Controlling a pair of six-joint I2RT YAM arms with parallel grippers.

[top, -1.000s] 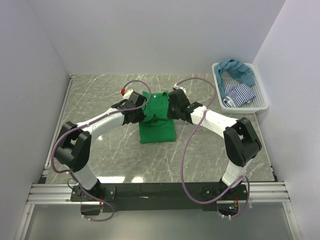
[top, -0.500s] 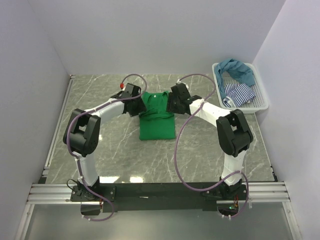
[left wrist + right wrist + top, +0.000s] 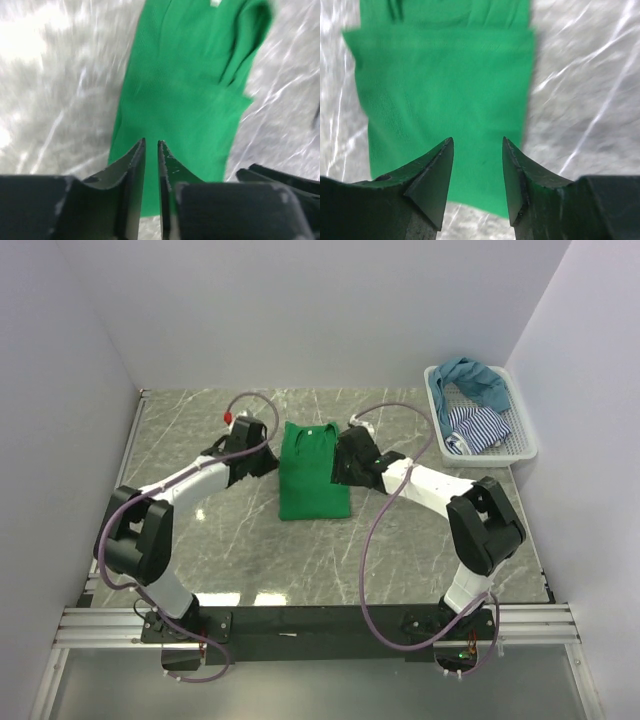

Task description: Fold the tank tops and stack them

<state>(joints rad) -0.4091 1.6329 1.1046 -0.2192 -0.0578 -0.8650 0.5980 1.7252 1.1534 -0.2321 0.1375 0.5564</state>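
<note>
green tank top [image 3: 313, 470] lay folded on surface [image 3: 200, 540] | left fingers [image 3: 132, 170] nearly together, narrow slit, empty | right fingers [image 3: 437, 175] spread, empty

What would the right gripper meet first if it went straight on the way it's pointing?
The green top: it lies straight ahead of the open right gripper, though depth is unclear.

There are three tank tops: one green top [image 3: 313, 472], one teal top [image 3: 474, 380] and one striped top [image 3: 476, 428]. There is one basket [image 3: 522, 445] and one table [image 3: 200, 430]. Two arms show, a left arm [image 3: 195, 480] and a right arm [image 3: 430, 482], bearing two grippers, the left gripper [image 3: 151, 145] and the right gripper [image 3: 477, 142], each with two fingers [image 3: 432, 175].
</note>
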